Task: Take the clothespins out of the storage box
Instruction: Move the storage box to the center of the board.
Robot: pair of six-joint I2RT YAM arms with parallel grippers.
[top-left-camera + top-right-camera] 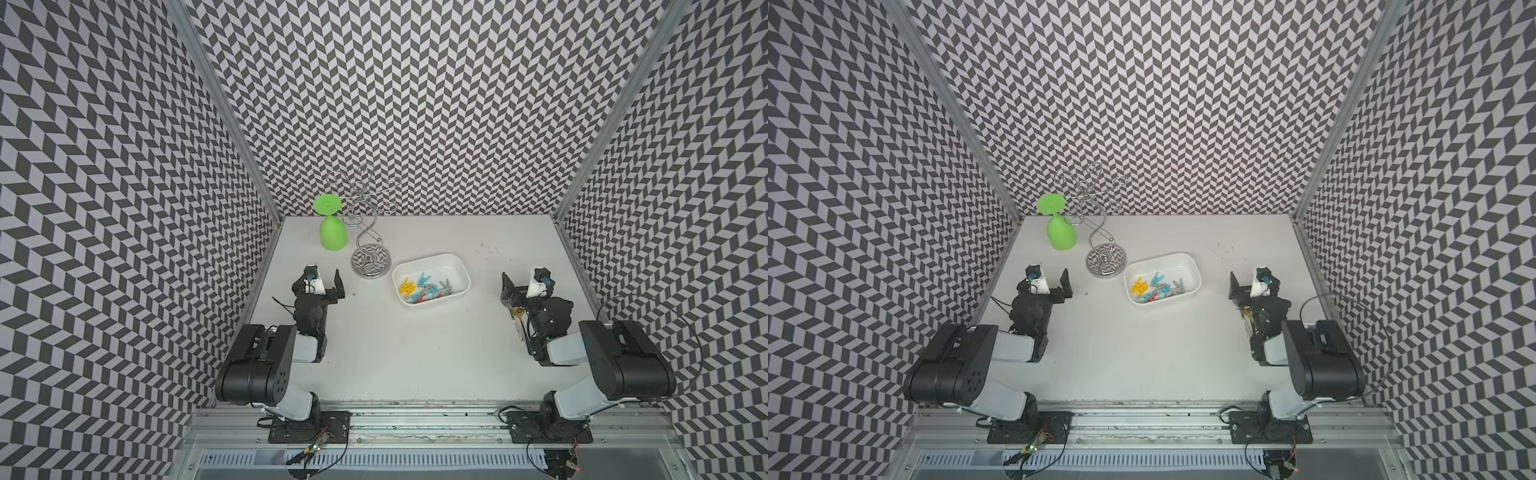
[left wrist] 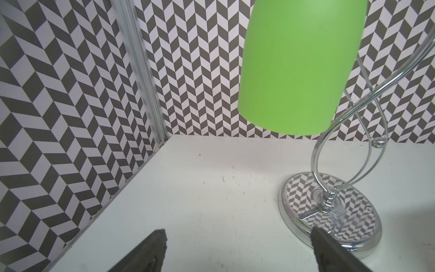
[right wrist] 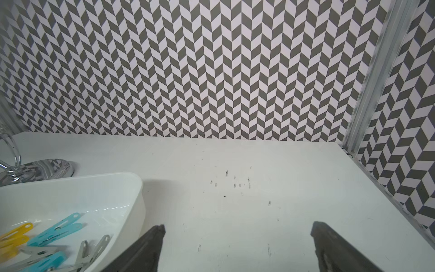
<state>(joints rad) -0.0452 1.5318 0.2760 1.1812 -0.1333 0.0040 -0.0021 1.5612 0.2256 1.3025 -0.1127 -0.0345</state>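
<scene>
I have both arms folded low at the near side of the table [image 1: 415, 353], one on each flank. The left gripper [image 1: 325, 276] hangs with its fingers spread wide and nothing between them; its wrist view shows bare tabletop in the gap [image 2: 237, 235]. The right gripper [image 1: 523, 280] is likewise spread wide and holds nothing [image 3: 237, 232].

The storage box [image 1: 442, 272] sits on the table between the two grippers, nearer the back, turned at a slant to the table edges. All the clothespins [image 1: 424, 289] lie inside it, heaped toward its near-left end: yellow, light blue, red and grey. The far-right part of the box floor is bare in both top views [image 1: 1173, 270].

The box's left corner is just beside the round base of the chrome wire stand [image 1: 368, 264]; I cannot tell whether they touch. A green glass [image 1: 332, 239] hangs upside down from the stand, its bowl clear of the table in the left wrist view [image 2: 296, 70].

Open table lies in front of the box and to its right, up to the patterned walls.
</scene>
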